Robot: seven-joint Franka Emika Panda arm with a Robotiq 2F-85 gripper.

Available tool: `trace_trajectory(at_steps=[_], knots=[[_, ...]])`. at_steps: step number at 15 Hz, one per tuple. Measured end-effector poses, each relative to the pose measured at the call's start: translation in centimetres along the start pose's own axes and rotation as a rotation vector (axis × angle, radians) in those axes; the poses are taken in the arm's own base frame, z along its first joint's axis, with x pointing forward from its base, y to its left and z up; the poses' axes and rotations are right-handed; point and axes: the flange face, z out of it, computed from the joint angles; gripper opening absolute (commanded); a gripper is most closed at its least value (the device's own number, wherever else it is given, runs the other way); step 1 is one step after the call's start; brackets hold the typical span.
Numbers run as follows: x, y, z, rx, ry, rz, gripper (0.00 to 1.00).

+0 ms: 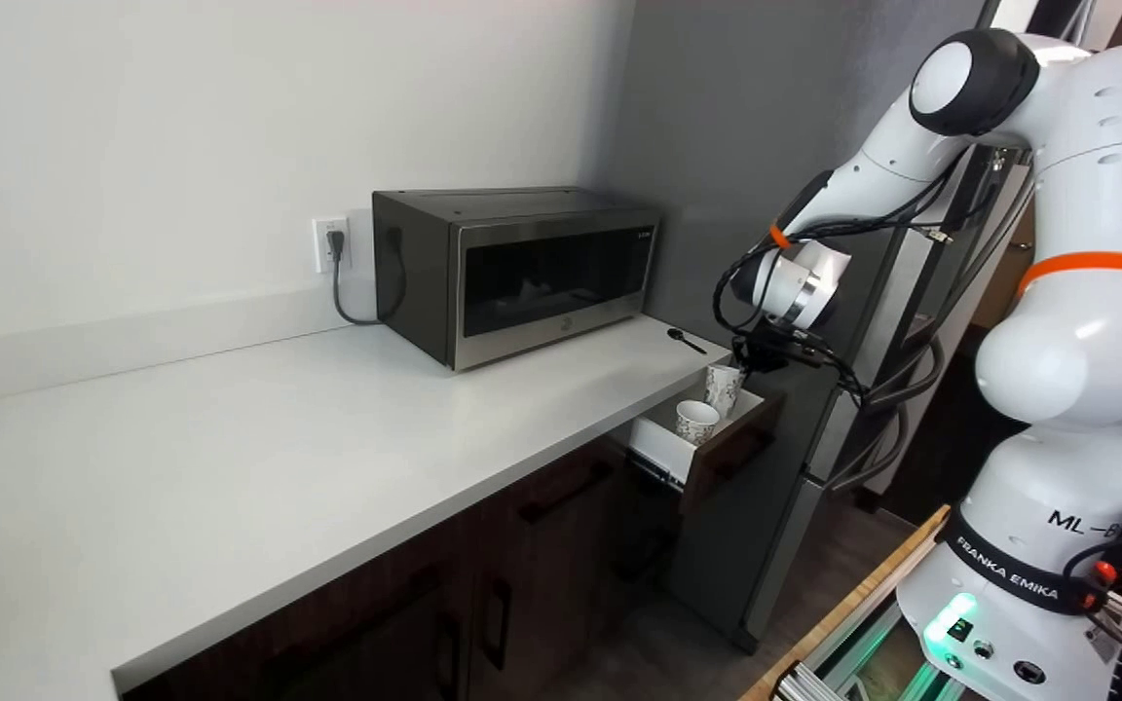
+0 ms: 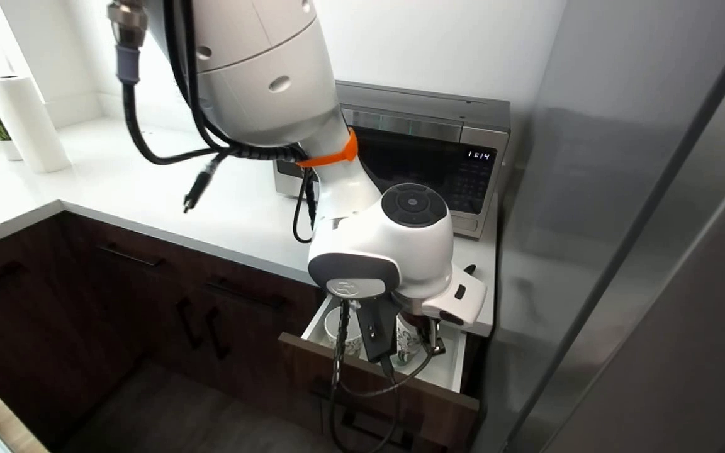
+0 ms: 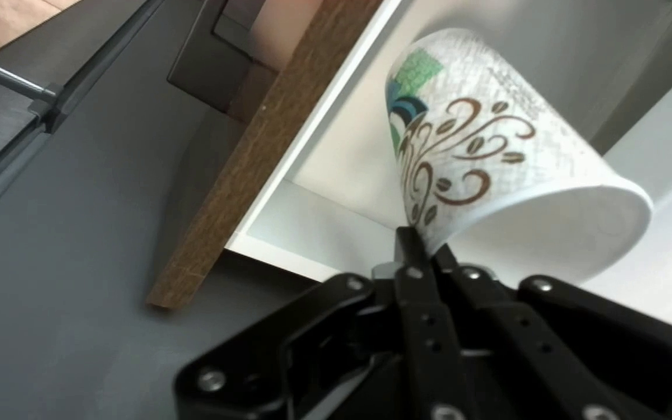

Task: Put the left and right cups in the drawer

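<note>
A white cup with a printed brown pattern (image 1: 696, 422) stands upright in the open drawer (image 1: 660, 450); it also shows in an exterior view (image 2: 351, 343), partly behind the arm's cable. The like cup (image 1: 722, 388) is tilted inside the drawer, beside the first; it shows in an exterior view (image 2: 406, 343) and large in the wrist view (image 3: 482, 128). My gripper (image 3: 427, 248) is shut on this cup's rim. I cannot tell whether the cup's base touches the drawer floor. The drawer's brown front (image 2: 378, 393) is pulled out below the counter.
A grey microwave (image 1: 551, 277) stands on the white counter (image 1: 259, 487). A black spoon (image 1: 687, 341) lies near the counter edge above the drawer. The grey fridge (image 2: 627, 189) rises close beside the drawer. Dark cabinet doors with handles (image 1: 497, 623) are under the counter.
</note>
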Motion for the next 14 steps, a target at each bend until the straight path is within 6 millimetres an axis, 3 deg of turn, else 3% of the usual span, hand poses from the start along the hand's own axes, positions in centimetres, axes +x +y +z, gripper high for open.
trace_trajectory(at_steps=[1,2,4,11,14], knots=[[-0.1,0.1,0.2,-0.01,0.016,-0.002,0.29],[-0.2,0.1,0.5,-0.018,0.029,-0.004,0.3],[-0.5,0.1,0.9,-0.025,0.033,-0.006,0.43],[0.2,-0.7,-0.1,0.024,0.032,-0.027,0.96],[1.1,-0.5,-1.6,0.063,0.001,-0.076,1.0]])
